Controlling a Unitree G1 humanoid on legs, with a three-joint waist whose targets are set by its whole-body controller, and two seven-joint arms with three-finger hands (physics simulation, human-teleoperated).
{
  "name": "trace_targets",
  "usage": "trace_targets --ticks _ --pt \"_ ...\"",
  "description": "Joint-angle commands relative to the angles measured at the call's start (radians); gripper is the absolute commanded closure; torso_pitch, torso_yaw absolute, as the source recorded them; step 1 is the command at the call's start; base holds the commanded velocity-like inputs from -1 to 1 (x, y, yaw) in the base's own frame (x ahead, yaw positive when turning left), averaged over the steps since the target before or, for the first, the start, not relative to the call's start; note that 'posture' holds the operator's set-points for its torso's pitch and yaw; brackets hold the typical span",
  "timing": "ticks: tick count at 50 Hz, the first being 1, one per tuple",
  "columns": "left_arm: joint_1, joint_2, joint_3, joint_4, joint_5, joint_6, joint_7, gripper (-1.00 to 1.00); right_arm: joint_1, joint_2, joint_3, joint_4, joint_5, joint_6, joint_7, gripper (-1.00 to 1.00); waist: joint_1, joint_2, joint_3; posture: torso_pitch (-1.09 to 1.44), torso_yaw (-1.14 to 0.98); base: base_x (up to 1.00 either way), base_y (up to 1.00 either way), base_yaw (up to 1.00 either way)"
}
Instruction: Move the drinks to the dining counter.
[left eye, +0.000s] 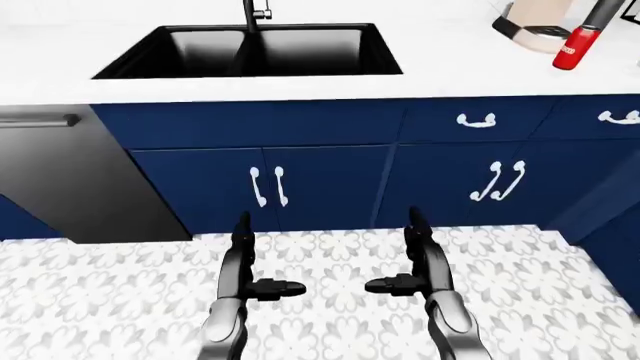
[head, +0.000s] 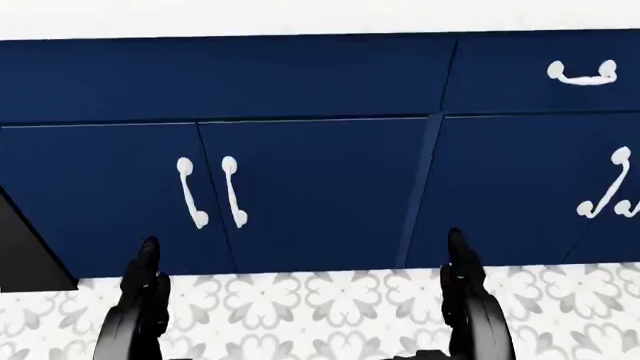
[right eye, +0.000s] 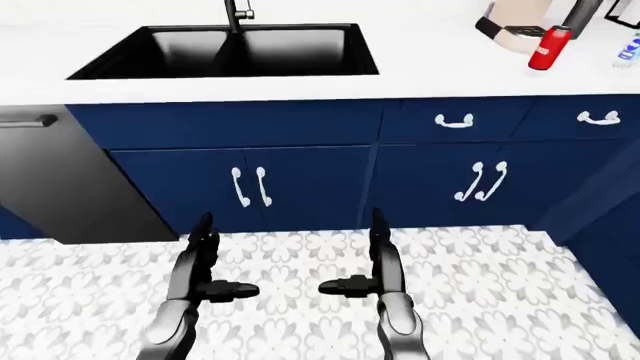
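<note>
My left hand (left eye: 243, 270) and right hand (left eye: 425, 266) hang open over bare patterned floor (left eye: 520, 262). Ahead, the blue cabinets (left eye: 330, 180) block any low reach. The white counter (left eye: 450, 71) is open between the sink (left eye: 250, 49) and red can (left eye: 577, 46).

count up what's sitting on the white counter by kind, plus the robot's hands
red drink can: 1
clear bottle with blue label, cut off at the right edge of the right-eye view: 1
beige and black countertop appliance: 1
robot hands, left hand and right hand, both empty: 2
total: 5
</note>
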Motion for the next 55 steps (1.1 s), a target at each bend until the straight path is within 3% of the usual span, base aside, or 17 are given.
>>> trace_targets --ticks 1,3,4,5,7,8,16,29,30,33,37,41,44,46,47,48,55 --pt "-0.048 0.007 0.008 -0.08 -0.008 -0.044 0.001 -1.0 -0.033 -0.006 0.006 -0.071 -0.009 -0.071 0.004 -1.0 -0.002 -0.008 -0.001 0.0 0.0 0.0 0.0 0.0" --pt "-0.047 0.007 0.009 -0.097 -0.01 -0.029 0.001 -1.0 -0.025 -0.003 0.011 -0.091 -0.015 -0.059 0.004 -1.0 0.006 -0.001 -0.062 0.0 0.0 0.0 0.0 0.0" --pt "-0.047 0.007 0.007 -0.104 -0.009 -0.026 -0.001 -1.0 -0.027 -0.003 0.011 -0.08 -0.017 -0.068 0.005 -1.0 0.006 -0.001 -0.053 0.0 0.0 0.0 0.0 0.0" --pt "-0.047 0.007 0.007 -0.106 -0.008 -0.03 0.001 -1.0 -0.025 -0.002 0.012 -0.085 -0.019 -0.066 0.005 -1.0 0.006 -0.006 -0.017 0.0 0.0 0.0 0.0 0.0" --pt "-0.044 0.003 0.003 -0.101 -0.006 -0.038 0.002 -1.0 -0.025 -0.001 0.012 -0.083 -0.02 -0.069 0.005 -1.0 0.006 -0.008 -0.069 0.0 0.0 0.0 0.0 0.0" --pt "-0.049 0.003 0.005 -0.09 -0.007 -0.044 0.003 -1.0 -0.024 0.0 0.012 -0.089 -0.019 -0.065 0.005 -1.0 0.007 -0.007 -0.075 0.0 0.0 0.0 0.0 0.0" --pt "-0.048 0.006 0.001 -0.202 -0.013 0.063 0.002 -1.0 -0.039 -0.007 -0.002 -0.142 -0.009 -0.019 0.003 -1.0 0.007 -0.003 -0.082 0.0 0.0 0.0 0.0 0.0" --pt "-0.187 0.065 0.095 -0.61 -0.084 0.566 -0.011 -1.0 -0.126 -0.055 -0.083 -0.475 0.038 0.318 0.021 -1.0 0.008 -0.003 -0.092 0.0 0.0 0.0 0.0 0.0" --pt "-0.201 0.072 0.101 -0.612 -0.086 0.578 -0.011 -1.0 -0.135 -0.057 -0.086 -0.487 0.041 0.335 0.021 -1.0 0.01 0.001 -0.105 0.0 0.0 0.0 -0.24 0.0" --pt "-0.232 0.083 0.118 -0.645 -0.109 0.643 -0.011 -1.0 -0.159 -0.066 -0.097 -0.521 0.048 0.378 0.021 -1.0 0.015 0.057 -0.073 0.0 0.0 0.0 -0.51 0.0" --pt "-0.258 0.099 0.124 -0.685 -0.119 0.703 -0.005 -1.0 -0.185 -0.078 -0.115 -0.555 0.066 0.424 0.022 -1.0 0.02 0.067 -0.077 0.0 0.0 0.0 -0.73 0.0" --pt "-0.293 0.107 0.111 -0.703 -0.108 0.745 -0.001 -1.0 -0.2 -0.088 -0.118 -0.585 0.073 0.452 0.022 -1.0 0.029 0.04 -0.061 0.0 0.0 0.0 -0.77 0.0" --pt "-0.314 0.109 0.11 -0.708 -0.107 0.764 0.001 -1.0 -0.207 -0.091 -0.121 -0.593 0.075 0.462 0.023 -1.0 0.034 0.0 -0.063 0.0 0.0 0.0 -0.77 0.0" --pt "-0.32 0.114 0.11 -0.704 -0.103 0.764 -0.002 -1.0 -0.209 -0.093 -0.126 -0.601 0.078 0.47 0.024 -1.0 0.034 -0.05 -0.072 0.0 0.0 0.0 -0.77 0.0" --pt "-0.328 0.116 0.115 -0.692 -0.102 0.758 -0.004 -1.0 -0.213 -0.094 -0.128 -0.606 0.08 0.476 0.023 -1.0 0.031 -0.101 -0.088 0.0 0.0 0.0 -0.77 0.0" --pt "-0.334 0.118 0.12 -0.699 -0.104 0.768 -0.003 -1.0 -0.216 -0.095 -0.129 -0.605 0.082 0.478 0.023 -1.0 0.018 -0.066 -0.075 0.0 0.0 0.0 -0.77 0.0" --pt "-0.346 0.121 0.128 -0.731 -0.12 0.808 -0.001 -1.0 -0.219 -0.097 -0.125 -0.619 0.087 0.498 0.023 -1.0 0.014 -0.003 -0.044 0.0 0.0 0.0 -0.77 0.0"
